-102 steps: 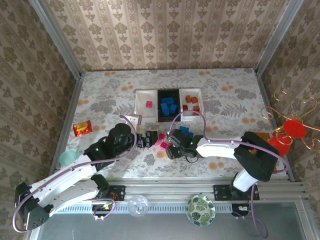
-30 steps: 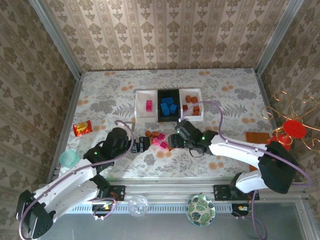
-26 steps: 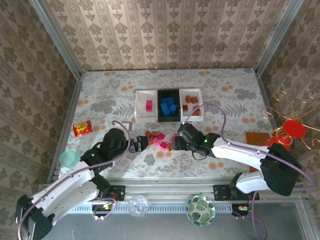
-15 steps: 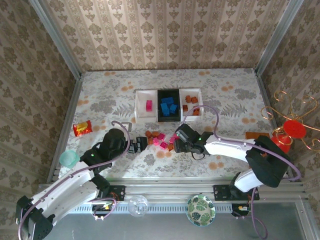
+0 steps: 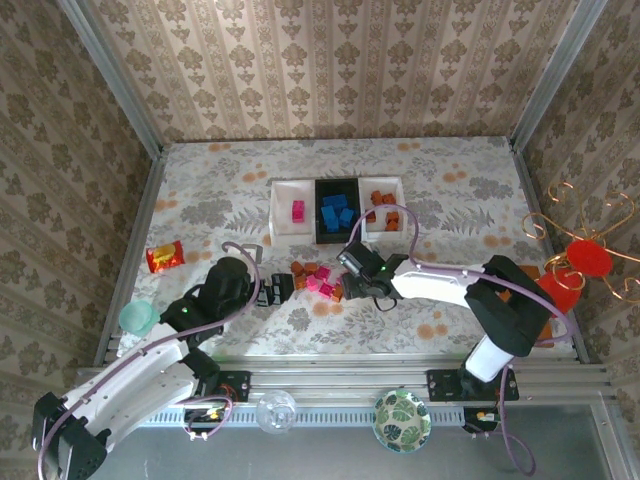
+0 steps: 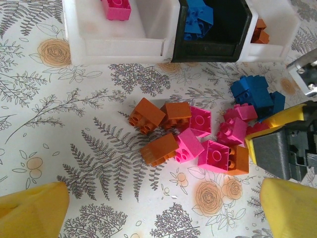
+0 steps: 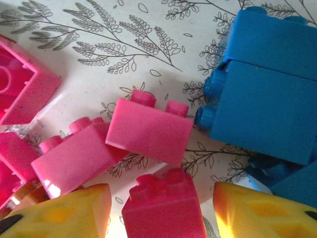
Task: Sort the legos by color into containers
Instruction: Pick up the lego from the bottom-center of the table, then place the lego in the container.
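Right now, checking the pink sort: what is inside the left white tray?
Two magenta pink bricks lie inside the left white tray, toward its right wall. The rest of its floor looks bare from above. In the left wrist view, the near wall hides the front of the floor.

Three containers [image 5: 314, 212], one teal cup [image 5: 137, 318], one snack packet [image 5: 165, 257].

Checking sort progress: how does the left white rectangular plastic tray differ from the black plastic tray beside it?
Colour: the left white tray is white-walled, the black tray dark throughout.
Contents: the white tray holds two magenta bricks; the black tray holds several blue bricks.
Fill: the white tray's floor is mostly bare, the black tray's largely covered.
Shared: both are open-topped rectangles of similar size, joined side by side.
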